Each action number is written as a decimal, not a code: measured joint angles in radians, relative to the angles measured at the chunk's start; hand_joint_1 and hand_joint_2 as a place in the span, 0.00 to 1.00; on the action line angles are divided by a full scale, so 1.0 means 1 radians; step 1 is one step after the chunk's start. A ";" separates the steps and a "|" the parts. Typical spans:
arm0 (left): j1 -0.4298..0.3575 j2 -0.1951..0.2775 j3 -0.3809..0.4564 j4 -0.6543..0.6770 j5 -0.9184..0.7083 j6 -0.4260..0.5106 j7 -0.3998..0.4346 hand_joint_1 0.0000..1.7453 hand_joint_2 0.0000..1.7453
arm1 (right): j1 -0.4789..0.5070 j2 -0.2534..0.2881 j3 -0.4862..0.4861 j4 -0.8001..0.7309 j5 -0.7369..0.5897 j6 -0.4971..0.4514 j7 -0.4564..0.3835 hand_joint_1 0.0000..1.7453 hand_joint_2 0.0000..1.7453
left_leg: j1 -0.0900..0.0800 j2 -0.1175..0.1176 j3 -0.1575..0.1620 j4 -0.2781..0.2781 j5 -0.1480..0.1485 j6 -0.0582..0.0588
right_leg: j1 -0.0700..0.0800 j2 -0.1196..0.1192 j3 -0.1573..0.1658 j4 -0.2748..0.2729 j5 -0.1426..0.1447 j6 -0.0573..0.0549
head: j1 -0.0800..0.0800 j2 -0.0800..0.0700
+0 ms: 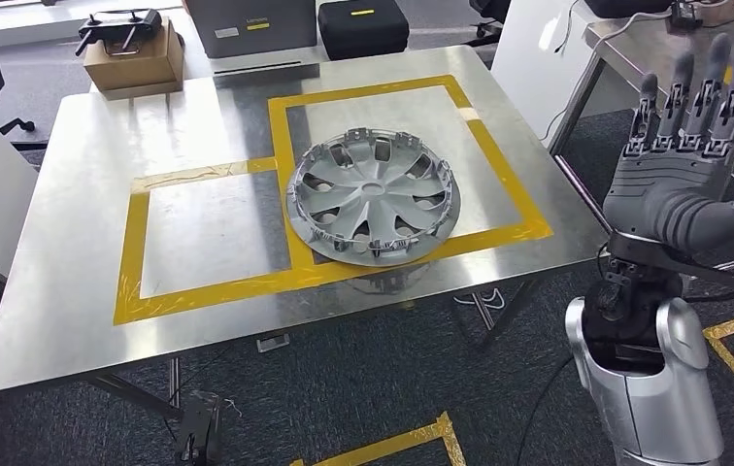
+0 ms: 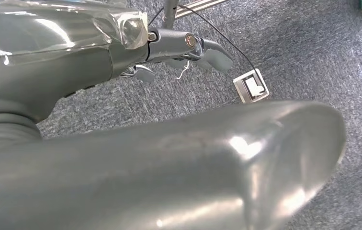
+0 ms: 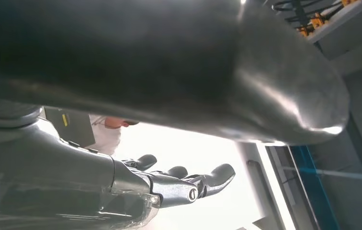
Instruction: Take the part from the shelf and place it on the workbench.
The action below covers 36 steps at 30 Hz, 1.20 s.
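The part, a silver wheel cover (image 1: 373, 197), lies flat on the steel workbench (image 1: 72, 291), inside the larger yellow-taped square and overlapping its near tape line. My right hand (image 1: 679, 146) is raised beside the bench's right edge, fingers straight and spread, holding nothing; the right wrist view shows its fingers (image 3: 188, 184) extended against a bright background. In the left wrist view my left hand (image 2: 121, 86) hangs above grey carpet with its fingers (image 2: 203, 50) stretched out and nothing in them.
A smaller yellow-taped square (image 1: 208, 233) lies to the left of the wheel cover. A cardboard box (image 1: 135, 58) and dark cases (image 1: 363, 27) stand beyond the bench's far edge. Another table (image 1: 674, 49) stands at the right rear. Yellow floor tape (image 1: 392, 442) runs in front.
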 joint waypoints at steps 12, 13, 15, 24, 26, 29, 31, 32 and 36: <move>0.021 0.006 0.041 0.000 0.023 0.006 -0.006 0.00 0.00 | 0.386 0.096 -0.090 -0.198 -0.010 0.009 -0.059 0.00 0.00 | -0.002 -0.001 -0.002 0.000 -0.004 0.000 | -0.002 -0.001 0.000 0.000 -0.001 -0.001 | 0.000 0.000; 0.022 0.006 0.045 0.000 0.023 0.005 -0.006 0.00 0.00 | 0.391 0.099 -0.091 -0.198 -0.010 0.014 -0.057 0.00 0.00 | -0.003 0.000 -0.002 0.000 -0.004 0.001 | -0.003 -0.001 0.000 0.000 -0.001 -0.001 | 0.000 0.000; 0.024 0.008 0.049 0.000 0.023 0.005 -0.006 0.00 0.00 | 0.396 0.105 -0.093 -0.199 -0.010 0.019 -0.056 0.00 0.00 | -0.005 0.000 -0.001 0.001 -0.004 0.003 | -0.006 -0.001 0.000 0.000 -0.001 0.000 | 0.000 0.000; 0.027 0.012 0.051 -0.003 0.023 0.005 -0.006 0.00 0.00 | 0.402 0.115 -0.094 -0.209 -0.009 0.021 -0.056 0.00 0.00 | -0.004 0.003 0.014 -0.015 0.007 0.042 | -0.013 -0.001 -0.028 0.073 -0.044 0.011 | 0.001 0.000; 0.028 0.011 0.051 -0.003 0.022 0.005 -0.005 0.00 0.00 | 0.403 0.115 -0.095 -0.209 -0.009 0.022 -0.053 0.00 0.00 | -0.006 0.004 0.013 -0.015 0.009 0.046 | -0.013 -0.001 -0.096 0.223 -0.113 -0.001 | 0.002 0.000; 0.029 0.010 0.051 -0.003 0.018 0.005 -0.001 0.00 0.00 | 0.402 0.116 -0.095 -0.209 -0.005 0.025 -0.041 0.00 0.00 | -0.010 0.003 0.011 -0.013 0.008 0.045 | -0.013 -0.002 -0.132 0.315 -0.143 0.007 | 0.001 0.000; 0.030 0.009 0.051 -0.004 0.015 0.005 0.003 0.00 0.00 | 0.395 0.118 -0.095 -0.209 -0.001 0.030 -0.030 0.00 0.00 | -0.010 0.001 0.011 -0.007 0.006 0.040 | -0.013 -0.002 -0.054 0.177 -0.097 0.019 | 0.002 0.000; 0.030 0.008 0.051 -0.004 0.014 0.005 0.005 0.00 0.00 | 0.389 0.120 -0.094 -0.208 0.001 0.033 -0.025 0.00 0.00 | -0.013 0.000 0.009 -0.001 0.002 0.035 | -0.012 -0.002 -0.012 0.105 -0.075 0.019 | 0.002 0.000; 0.030 0.007 0.052 -0.005 0.011 0.005 0.010 0.00 0.00 | 0.374 0.126 -0.092 -0.205 0.004 0.037 -0.014 0.00 0.00 | -0.016 0.000 0.002 0.013 -0.005 0.016 | -0.004 -0.001 0.029 0.032 -0.051 0.002 | 0.000 0.000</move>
